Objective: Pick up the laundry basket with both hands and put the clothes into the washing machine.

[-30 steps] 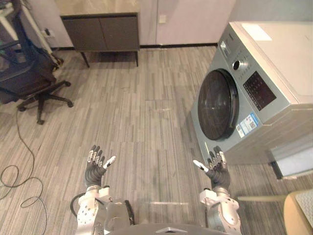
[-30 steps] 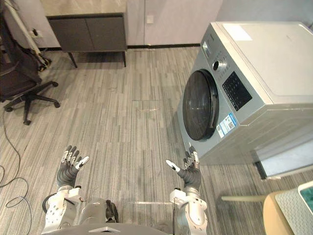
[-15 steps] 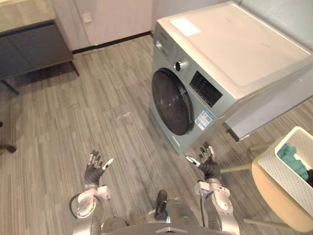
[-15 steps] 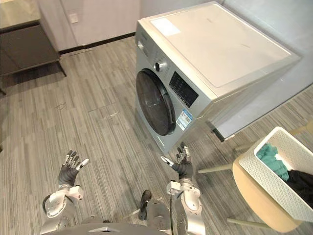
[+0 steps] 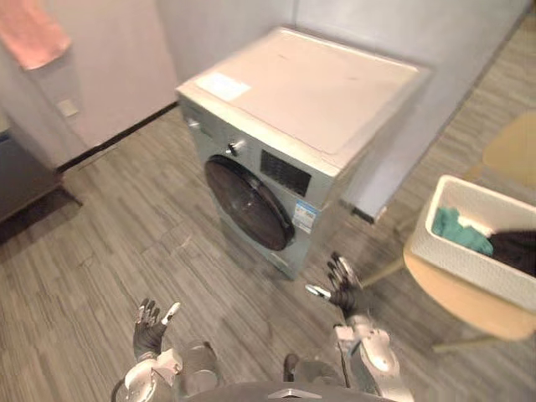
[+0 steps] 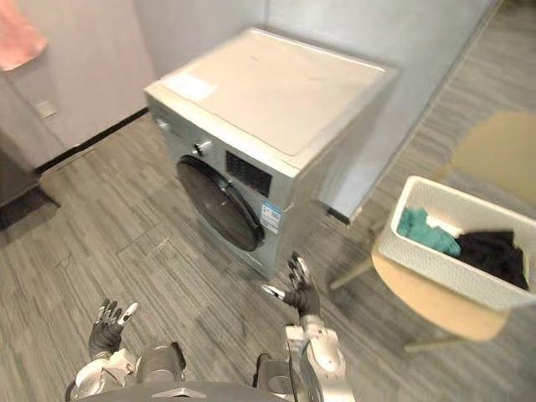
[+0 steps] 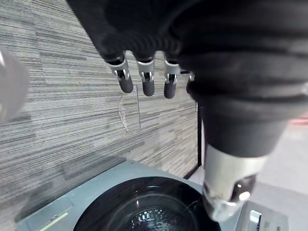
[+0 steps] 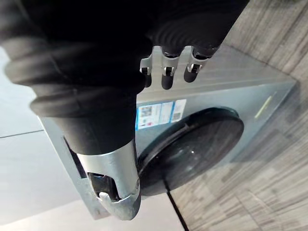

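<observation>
"Two hands up: what's in them?"

"Nothing. My left hand (image 5: 149, 331) is raised low on my left over the grey plank floor (image 5: 100, 251), fingers straight and spread, thumb out to the side. My right hand (image 5: 343, 293) is raised the same way, fingers fanned apart, just in front of the lower corner of the washing machine (image 5: 301, 109)."

"Where's the laundry basket?"

"Off to my right, well apart from both hands. The white laundry basket (image 6: 435, 268) sits on a tan seat (image 6: 423, 308) beside the washing machine. Inside it lie teal clothes (image 6: 423, 228) and, next to them, black clothes (image 6: 494, 251)."

"And the machine itself?"

"It stands ahead of me with its back to the wall. Its round dark door (image 5: 249, 213) is closed flat against the front. Both wrist views show that door past my straight fingertips, with nothing between them."

"Anything else around?"

"A pink cloth (image 5: 32, 35) hangs high on the wall to my left, far from the basket."
</observation>
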Controlling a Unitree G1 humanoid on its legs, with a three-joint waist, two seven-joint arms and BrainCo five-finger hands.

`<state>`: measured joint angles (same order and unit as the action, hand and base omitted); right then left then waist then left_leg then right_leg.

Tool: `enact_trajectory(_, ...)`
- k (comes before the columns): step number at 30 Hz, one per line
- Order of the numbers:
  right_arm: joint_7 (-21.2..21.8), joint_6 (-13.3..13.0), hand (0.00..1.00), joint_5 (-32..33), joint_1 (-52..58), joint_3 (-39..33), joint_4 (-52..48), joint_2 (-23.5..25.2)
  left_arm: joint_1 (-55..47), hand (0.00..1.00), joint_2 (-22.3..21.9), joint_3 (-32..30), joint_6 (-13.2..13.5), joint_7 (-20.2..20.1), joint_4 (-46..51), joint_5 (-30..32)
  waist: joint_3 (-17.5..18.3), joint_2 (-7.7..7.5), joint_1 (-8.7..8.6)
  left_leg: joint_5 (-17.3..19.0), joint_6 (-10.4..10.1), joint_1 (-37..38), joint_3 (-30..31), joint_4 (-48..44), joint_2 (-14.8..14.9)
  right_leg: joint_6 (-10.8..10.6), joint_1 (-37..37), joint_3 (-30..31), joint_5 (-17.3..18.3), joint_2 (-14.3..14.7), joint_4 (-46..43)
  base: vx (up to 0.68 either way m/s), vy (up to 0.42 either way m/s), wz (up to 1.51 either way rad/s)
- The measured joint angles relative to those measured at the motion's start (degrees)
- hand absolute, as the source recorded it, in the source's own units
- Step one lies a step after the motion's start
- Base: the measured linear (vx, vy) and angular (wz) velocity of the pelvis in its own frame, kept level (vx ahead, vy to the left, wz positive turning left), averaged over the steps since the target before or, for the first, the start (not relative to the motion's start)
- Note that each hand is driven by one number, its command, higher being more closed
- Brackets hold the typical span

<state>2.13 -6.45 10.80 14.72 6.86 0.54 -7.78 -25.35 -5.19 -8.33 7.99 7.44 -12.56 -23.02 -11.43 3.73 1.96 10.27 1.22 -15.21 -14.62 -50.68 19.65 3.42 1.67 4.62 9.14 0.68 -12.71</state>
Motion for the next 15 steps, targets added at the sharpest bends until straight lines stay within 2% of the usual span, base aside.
enact_trajectory(1,0.46,-0.01,0.0,0.06,-1.92,1.04,0.8,-0.47,-0.27,0.0,-0.11,-0.54,0.02,-0.04,-0.01,-0.48,-0.02,-0.03,0.0,0.41,-0.9,0.07,1.87,4.29,-0.91,-0.67,-0.13,1.5,-0.44,-0.23,0.33,0.27,0.253,-1.44)
enact_trajectory(3,1.48,-0.11,0.0,0.09,-8.75,4.48,1.98,-2.91,-0.96,0.0,-0.18,-0.9,0.75,-0.05,0.01,-1.7,-0.05,0.65,0.48,-0.02,-3.91,1.05,9.58,22.07,-3.43,-3.02,0.63,5.82,-1.76,-1.01,0.75,0.28,0.359,-1.4)
enact_trajectory(5,1.97,-0.55,0.0,0.15,-11.73,5.26,2.23,-4.03,-0.31,0.0,0.02,-0.8,1.04,-0.1,-0.31,-1.71,-0.4,0.97,0.74,-2.29,-5.25,1.69,12.66,29.72,-4.57,-4.65,1.05,5.88,-2.01,-2.34,0.76,0.17,0.333,-0.97)
enact_trajectory(6,2.43,-1.29,0.0,0.19,-12.76,5.2,1.99,-5.16,0.34,0.0,0.16,-0.71,1.38,-0.07,-0.65,-1.78,-0.41,1.62,0.57,-6.7,-5.33,1.96,13.92,34.33,-5.46,-6.66,1.33,5.79,-1.65,-3.41,0.77,0.17,0.457,-0.66)
enact_trajectory(7,2.56,-1.75,0.0,0.18,-12.88,5.17,0.79,-6.91,0.64,0.0,-0.07,-0.63,2.15,-0.02,-0.7,-2.15,-0.14,3.46,0.34,-12.94,-7.59,1.84,14.83,36.49,-5.86,-9.6,1.37,5.52,-0.56,-4.05,1.24,0.17,0.487,-0.51)
enact_trajectory(8,2.57,-1.92,0.0,0.16,-12.75,4.89,0.36,-7.1,1.47,0.0,-0.06,-1.09,2.59,0.08,-1.33,-2.23,-0.1,3.59,0.14,-10.2,-10.96,2.2,14.85,36.52,-6.4,-11.15,1.2,5.13,0.21,-5.36,1.8,0.17,0.58,-0.05)
enact_trajectory(10,2.42,-2.1,0.0,-1.33,-12.34,3.44,0.17,-5.22,6.97,0.0,1.01,-2.93,3.56,0.83,-3.86,-2.73,-2.61,-1.11,-1.19,-9.68,-8.06,0.98,13.48,37.94,-13.57,-13.87,1.67,1.94,-1.82,-12.75,3.71,0.07,0.414,0.35)
enact_trajectory(11,2.4,-2.07,0.0,-2.5,-12.02,3.38,0.18,-4.78,7.65,0.0,1.5,-2.82,3.58,1.03,-4.41,-2.73,-2.54,-1.62,-1.07,-9.43,-7.23,0.17,13.15,37.55,-14.69,-14.44,2.06,1.23,-2.94,-13.98,4.3,0.03,0.37,0.17)
enact_trajectory(13,2.14,-1.95,0.0,-5.73,-11.49,4.04,0.26,-3.33,8.48,0.0,1.82,-2.29,3.64,1.78,-4.61,-2.68,-2.74,-1.48,-0.65,-7.11,-4.49,-1.74,11.46,34.65,-16.63,-15.18,2.8,0.96,-7.82,-16.18,5.81,0.04,0.358,-0.16)
enact_trajectory(14,2.11,-1.93,0.0,-6.71,-11.49,4.45,0.32,-2.98,8.5,0.0,2.02,-2.35,3.76,2.07,-4.6,-2.68,-2.75,-1.49,-0.36,-6.54,-4.0,-1.82,10.74,34.05,-16.72,-14.83,3.19,0.86,-8.84,-16.44,5.83,0.03,0.308,-0.46)
enact_trajectory(15,1.85,-1.92,0.0,-8.09,-11.6,5.07,0.52,-1.97,8.61,0.0,2.51,-2.51,3.8,2.34,-4.62,-2.65,-2.78,-1.44,0.05,-5.97,-3.11,-1.88,9.35,33.62,-16.69,-13.43,4.1,-1.88,-10.83,-16.79,5.82,0.02,0.283,-0.62)
